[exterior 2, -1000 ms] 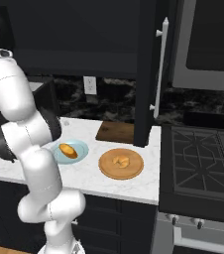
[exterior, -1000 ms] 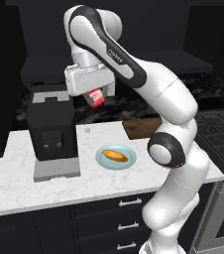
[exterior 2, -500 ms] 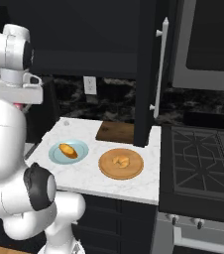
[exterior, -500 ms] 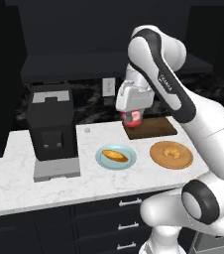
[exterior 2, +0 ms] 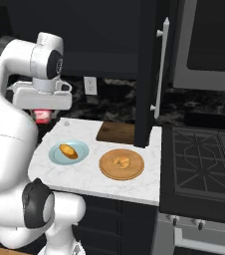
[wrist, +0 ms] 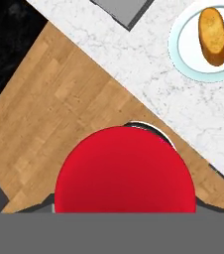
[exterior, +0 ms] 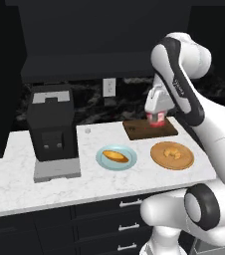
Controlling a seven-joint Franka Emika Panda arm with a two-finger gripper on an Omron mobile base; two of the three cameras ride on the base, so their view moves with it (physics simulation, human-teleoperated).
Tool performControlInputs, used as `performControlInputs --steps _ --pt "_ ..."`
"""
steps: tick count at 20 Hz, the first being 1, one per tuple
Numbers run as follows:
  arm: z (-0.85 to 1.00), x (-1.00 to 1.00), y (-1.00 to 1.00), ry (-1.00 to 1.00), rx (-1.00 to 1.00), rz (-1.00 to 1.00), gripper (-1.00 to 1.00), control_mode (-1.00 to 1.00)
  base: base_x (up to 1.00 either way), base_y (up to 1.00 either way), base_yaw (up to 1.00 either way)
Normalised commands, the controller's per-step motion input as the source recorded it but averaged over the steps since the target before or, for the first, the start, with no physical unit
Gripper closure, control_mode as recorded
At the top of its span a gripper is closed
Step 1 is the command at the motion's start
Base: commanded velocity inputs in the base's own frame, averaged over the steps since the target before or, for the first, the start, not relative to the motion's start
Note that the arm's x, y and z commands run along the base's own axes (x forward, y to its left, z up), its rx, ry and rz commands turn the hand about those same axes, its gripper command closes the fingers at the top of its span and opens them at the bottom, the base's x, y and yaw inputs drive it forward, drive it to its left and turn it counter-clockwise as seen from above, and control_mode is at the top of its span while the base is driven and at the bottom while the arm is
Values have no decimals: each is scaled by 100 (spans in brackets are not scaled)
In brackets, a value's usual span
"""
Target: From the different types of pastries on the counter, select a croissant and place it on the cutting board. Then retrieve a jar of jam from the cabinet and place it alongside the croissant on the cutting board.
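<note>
The gripper is clamped on the red jar of jam, held high over the floor in front of the counter. A pale blue plate holds the loaf-shaped pastry. Beside it, a round wooden cutting board holds the croissant.

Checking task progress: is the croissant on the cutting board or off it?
On it: the croissant lies on the round wooden cutting board.
</note>
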Motion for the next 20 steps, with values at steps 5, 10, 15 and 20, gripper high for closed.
performControlInputs --steps 5,10,15,20 --pt "-5 75 -72 -3 2 0 100 -100 0 0 0" --pt "-37 11 -2 1 0 0 100 -100 0 0 0" --pt "-51 99 -29 -2 0 -15 100 -100 0 0 0" --pt "-17 100 -7 -8 0 -22 100 -100 0 0 0"
